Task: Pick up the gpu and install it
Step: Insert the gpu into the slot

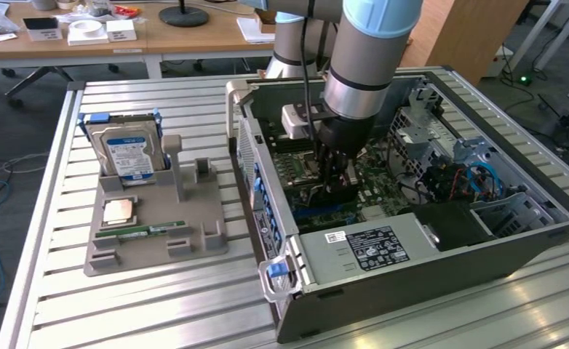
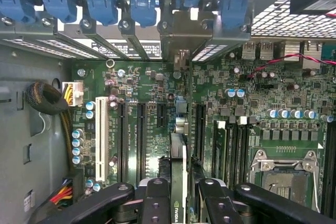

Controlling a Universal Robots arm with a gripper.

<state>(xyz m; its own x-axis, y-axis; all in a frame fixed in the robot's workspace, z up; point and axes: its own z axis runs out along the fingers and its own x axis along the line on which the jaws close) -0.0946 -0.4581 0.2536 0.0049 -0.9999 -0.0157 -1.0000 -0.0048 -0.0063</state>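
Floor: grey carpet (image 1: 32,94), cables lying on it.
Furniture: wooden desks (image 1: 197,36); slatted metal table (image 1: 139,305).

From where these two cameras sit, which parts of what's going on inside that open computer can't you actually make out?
- Exterior view: the thin dark graphics card is hidden behind the black gripper and grey arm.
- Wrist view: the card is seen edge-on between the black fingers; its lower part is cut off by the picture's edge.
- Wrist view: whether the card's edge has entered a black slot on the green motherboard is hidden by the card itself.
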